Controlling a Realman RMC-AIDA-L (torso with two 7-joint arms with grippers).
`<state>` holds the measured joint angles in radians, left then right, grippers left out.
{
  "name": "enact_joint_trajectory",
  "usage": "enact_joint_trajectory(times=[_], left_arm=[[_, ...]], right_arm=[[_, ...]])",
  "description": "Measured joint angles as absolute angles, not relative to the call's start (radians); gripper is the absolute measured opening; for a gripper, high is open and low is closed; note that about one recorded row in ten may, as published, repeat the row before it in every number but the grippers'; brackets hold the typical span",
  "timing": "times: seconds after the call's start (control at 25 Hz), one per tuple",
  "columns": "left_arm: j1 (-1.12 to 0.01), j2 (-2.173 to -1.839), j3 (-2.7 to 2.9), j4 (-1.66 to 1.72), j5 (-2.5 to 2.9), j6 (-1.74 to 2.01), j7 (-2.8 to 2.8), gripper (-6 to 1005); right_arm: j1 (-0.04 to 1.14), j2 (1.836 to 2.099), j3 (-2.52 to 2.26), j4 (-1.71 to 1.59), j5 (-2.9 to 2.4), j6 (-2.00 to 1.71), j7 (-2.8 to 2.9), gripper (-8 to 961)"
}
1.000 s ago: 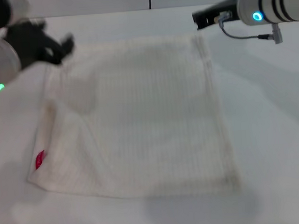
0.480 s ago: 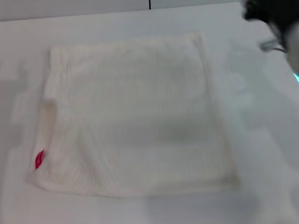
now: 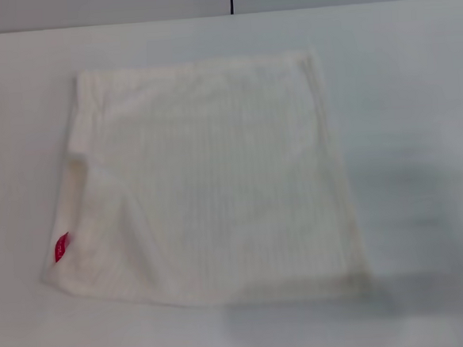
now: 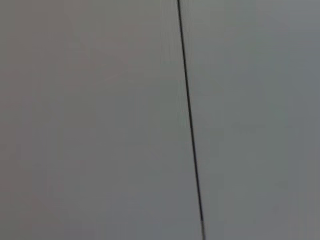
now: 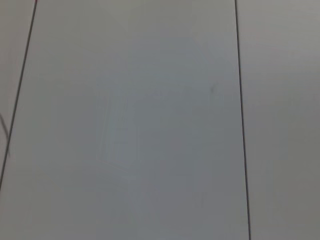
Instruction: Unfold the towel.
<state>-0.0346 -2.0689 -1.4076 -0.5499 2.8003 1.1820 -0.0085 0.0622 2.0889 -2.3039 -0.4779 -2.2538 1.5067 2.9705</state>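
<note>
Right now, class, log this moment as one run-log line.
towel: spread flat on table, one fold along robot's left edge | red tag: near-left corner | left gripper: out of view | right gripper: out of view

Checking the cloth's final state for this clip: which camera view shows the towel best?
The head view. There the towel lies spread on the white table, all its edges visible, with a red tag at the robot's left edge and a slight fold near it. Both wrist views show only plain grey panels with dark seams, no towel.
</note>
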Motion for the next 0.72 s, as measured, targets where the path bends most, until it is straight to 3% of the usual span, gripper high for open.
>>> enact_joint_trajectory(times=[0.16,0.28,0.52,0.72], left_arm=[[-0.100,-2.071,-1.408,-0.405,2.776,1.229,-0.013,606],[-0.119,-2.071,-1.407,-0.368,2.776,1.230,-0.010,611],[-0.128,-2.072,-1.407,-0.343,2.775,1.232,-0.010,675],[-0.131,-2.072,-1.402,-0.326,2.775,1.233,-0.004,700]], right_arm=[[0.062,2.092,-2.310,-0.453,-2.251,1.500,2.965,51],[0.066,2.092,-2.314,-0.450,-2.251,1.496,2.963,246],[0.080,2.088,-2.326,-0.443,-2.250,1.449,2.955,451],[0.077,2.089,-2.327,-0.441,-2.249,1.441,2.949,551]])
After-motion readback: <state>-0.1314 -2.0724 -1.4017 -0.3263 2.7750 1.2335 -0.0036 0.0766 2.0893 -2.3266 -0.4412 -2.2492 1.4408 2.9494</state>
